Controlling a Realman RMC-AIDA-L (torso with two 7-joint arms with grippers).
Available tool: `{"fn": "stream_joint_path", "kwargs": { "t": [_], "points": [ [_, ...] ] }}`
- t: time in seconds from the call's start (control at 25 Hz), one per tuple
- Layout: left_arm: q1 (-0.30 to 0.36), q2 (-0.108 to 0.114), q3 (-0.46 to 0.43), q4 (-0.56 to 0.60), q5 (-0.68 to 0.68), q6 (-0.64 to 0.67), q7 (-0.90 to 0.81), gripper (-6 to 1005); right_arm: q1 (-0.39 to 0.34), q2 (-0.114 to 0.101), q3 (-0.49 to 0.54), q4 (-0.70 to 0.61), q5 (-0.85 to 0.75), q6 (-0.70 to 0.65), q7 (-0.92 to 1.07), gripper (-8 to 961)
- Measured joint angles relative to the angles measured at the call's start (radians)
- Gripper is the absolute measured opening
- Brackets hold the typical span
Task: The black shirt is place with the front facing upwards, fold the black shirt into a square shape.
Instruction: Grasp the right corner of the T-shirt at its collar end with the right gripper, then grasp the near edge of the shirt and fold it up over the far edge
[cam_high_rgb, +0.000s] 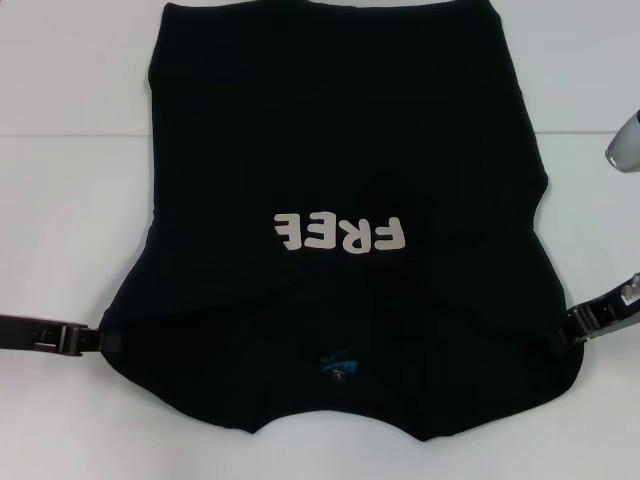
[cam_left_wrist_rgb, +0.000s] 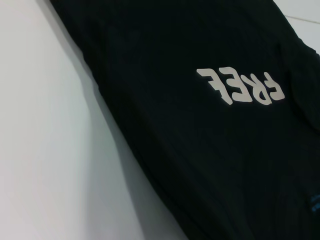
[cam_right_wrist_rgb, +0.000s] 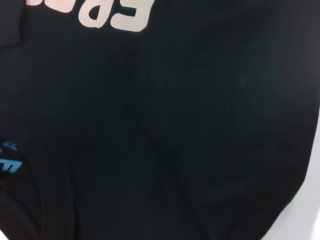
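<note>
The shirt (cam_high_rgb: 330, 230) is spread front-up on the white table (cam_high_rgb: 70, 200), collar at the near edge, hem at the far edge, so the "FREE" lettering (cam_high_rgb: 340, 232) reads upside down from the head cam. The small blue label (cam_high_rgb: 338, 368) sits just inside the neckline.

Both arms are working the near corners. The left gripper (cam_high_rgb: 100, 340) is at the shirt's near-left edge and the right gripper (cam_high_rgb: 565, 328) at the near-right edge, each right up against the cloth about where the sleeves would be. Looks to me like the sleeves are already tucked in, or this is the pinch just before a fold, but black on black makes that hard to call. I honestly can't tell whether either set of fingers is clamped on the fabric or just touching it; the tips blend into the cloth.

My guess at the step: grabbing the 2 shoulder corners to carry the collar end over toward the hem. That calls for both arms lifting together and moving away at the same pace, or the fold line goes crooked.

View differences: only the head cam shows the grippers and the whole outline. The left wrist cam gives the shirt's left edge raised off the table plus the lettering. The right wrist cam shows soft wrinkles near the collar and the label up close, which the head cam barely catches.
</note>
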Motion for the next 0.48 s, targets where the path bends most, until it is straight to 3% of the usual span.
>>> {"fn": "stream_joint_path", "kwargs": {
  "t": [0.32, 0.44, 0.48],
  "points": [
    [0.004, -0.001, -0.022, 0.003, 0.001, -0.003, 0.022, 25, 0.0, -0.009, -0.001, -0.004, 0.0, -0.029, 0.002, 172],
    [0.004, -0.001, -0.017, 0.005, 0.006, 0.006, 0.035, 25, -0.001, -0.018, 0.0, -0.006, 0.0, -0.05, -0.007, 31],
    [0.003, -0.001, -0.019, 0.004, 0.005, 0.009, 0.036, 25, 0.0, -0.022, 0.0, -0.007, 0.0, -0.062, -0.014, 31]
  ]
}}
